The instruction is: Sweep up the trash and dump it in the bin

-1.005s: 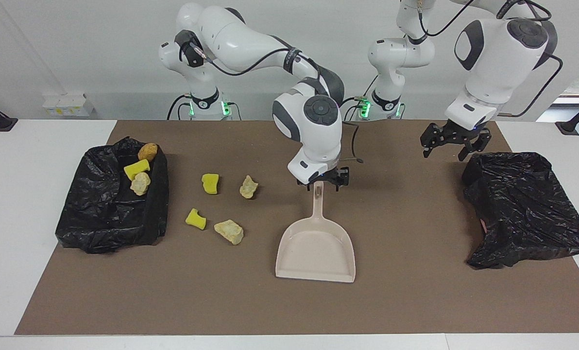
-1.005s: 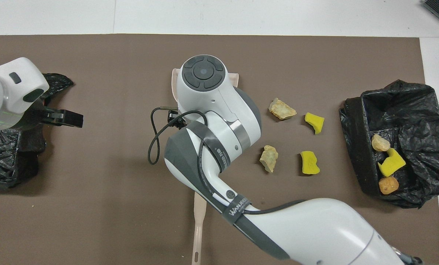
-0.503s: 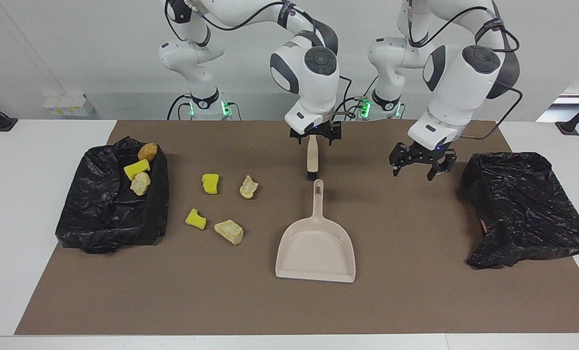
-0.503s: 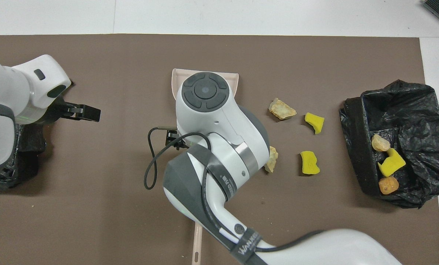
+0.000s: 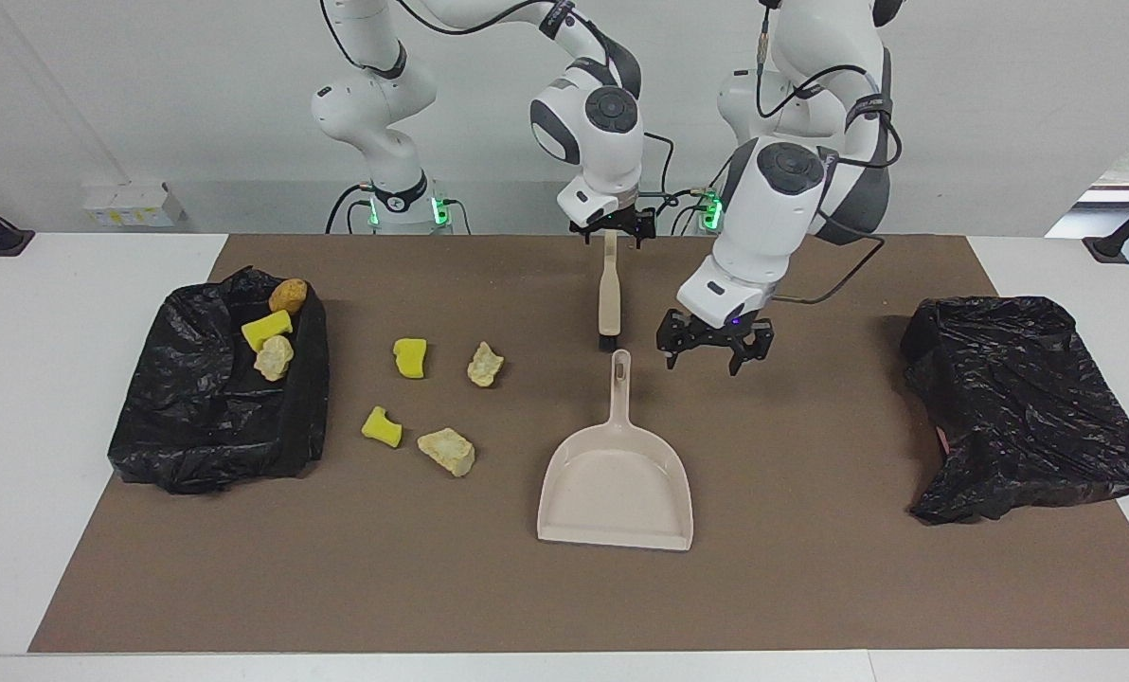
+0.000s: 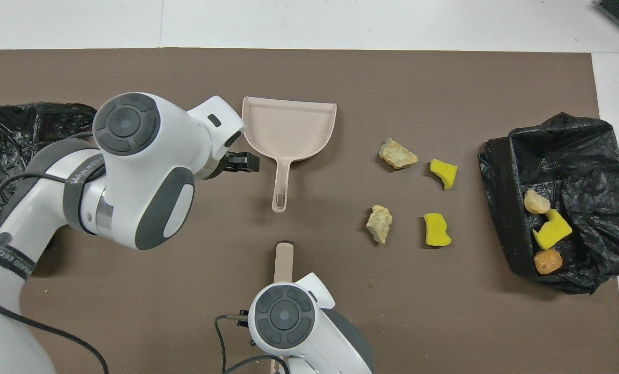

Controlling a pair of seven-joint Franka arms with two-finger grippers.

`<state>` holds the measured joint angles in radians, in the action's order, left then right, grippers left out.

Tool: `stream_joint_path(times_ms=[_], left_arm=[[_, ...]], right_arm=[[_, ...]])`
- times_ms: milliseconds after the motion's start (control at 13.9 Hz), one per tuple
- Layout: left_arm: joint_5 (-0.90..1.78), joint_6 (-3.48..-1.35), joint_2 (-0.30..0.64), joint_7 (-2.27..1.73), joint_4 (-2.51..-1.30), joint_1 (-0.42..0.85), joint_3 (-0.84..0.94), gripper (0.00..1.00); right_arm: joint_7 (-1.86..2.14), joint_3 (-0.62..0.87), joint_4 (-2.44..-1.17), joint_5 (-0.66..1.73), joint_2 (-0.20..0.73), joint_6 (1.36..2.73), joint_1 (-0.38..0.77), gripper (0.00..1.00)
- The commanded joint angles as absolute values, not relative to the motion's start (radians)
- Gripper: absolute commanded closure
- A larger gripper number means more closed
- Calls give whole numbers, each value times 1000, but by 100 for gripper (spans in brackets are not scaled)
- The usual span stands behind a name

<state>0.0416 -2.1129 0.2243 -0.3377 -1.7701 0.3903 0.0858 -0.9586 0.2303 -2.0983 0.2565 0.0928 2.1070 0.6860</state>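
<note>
The left gripper point(image 5: 713, 343), jaws apart and empty, is held just beside the dustpan point(image 5: 617, 483) handle. The right gripper point(image 5: 612, 227), jaws apart, is seen over the brush point(image 5: 608, 298) handle's end. Four trash chunks point(image 5: 446, 451) lie on the mat; three sit in the bag-lined bin point(image 5: 176, 417).

Three yellow sponge pieces point(image 5: 410, 358), three cream lumps point(image 5: 447, 451), one orange-brown lump point(image 5: 287, 295), two black bags point(image 5: 1029, 407), one dustpan point(image 5: 617, 483), one brush point(image 5: 609, 296), two grippers.
</note>
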Motion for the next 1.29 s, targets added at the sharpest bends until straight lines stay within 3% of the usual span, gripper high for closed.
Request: stream_joint_path(times_ms=[0, 287, 359, 575, 646, 718, 790, 862, 934, 1221], left_arm=[[29, -2155, 287, -434, -1753, 475, 66, 0], [3, -2221, 330, -486, -1753, 534, 69, 0], [2, -2232, 342, -486, -1753, 538, 68, 0], [-41, -2235, 388, -492, -1747, 564, 69, 0], [-43, -2233, 390, -492, -1741, 565, 66, 6], [-43, -2230, 390, -492, -1735, 565, 66, 29], [-49, -2230, 391, -488, -1733, 560, 66, 62], [-63, -2230, 391, -486, -1732, 555, 66, 87], [-77, -2229, 391, -480, -1730, 552, 66, 100], [-94, -2207, 388, -439, -1709, 539, 61, 100]], right_arm=[[-983, 226, -2210, 282, 66, 2231, 724, 0], [-991, 227, -2244, 284, 61, 2261, 739, 0], [-991, 227, -2243, 284, 61, 2263, 739, 8], [-1002, 225, -2240, 285, 64, 2270, 741, 74], [-1003, 225, -2240, 285, 63, 2275, 741, 94], [-1003, 225, -2241, 285, 61, 2276, 741, 100], [-1000, 227, -2243, 285, 61, 2276, 742, 100], [-997, 226, -2243, 285, 61, 2276, 747, 100], [-999, 225, -2243, 285, 60, 2275, 750, 100], [-1003, 221, -2252, 284, -4, 2226, 739, 100]])
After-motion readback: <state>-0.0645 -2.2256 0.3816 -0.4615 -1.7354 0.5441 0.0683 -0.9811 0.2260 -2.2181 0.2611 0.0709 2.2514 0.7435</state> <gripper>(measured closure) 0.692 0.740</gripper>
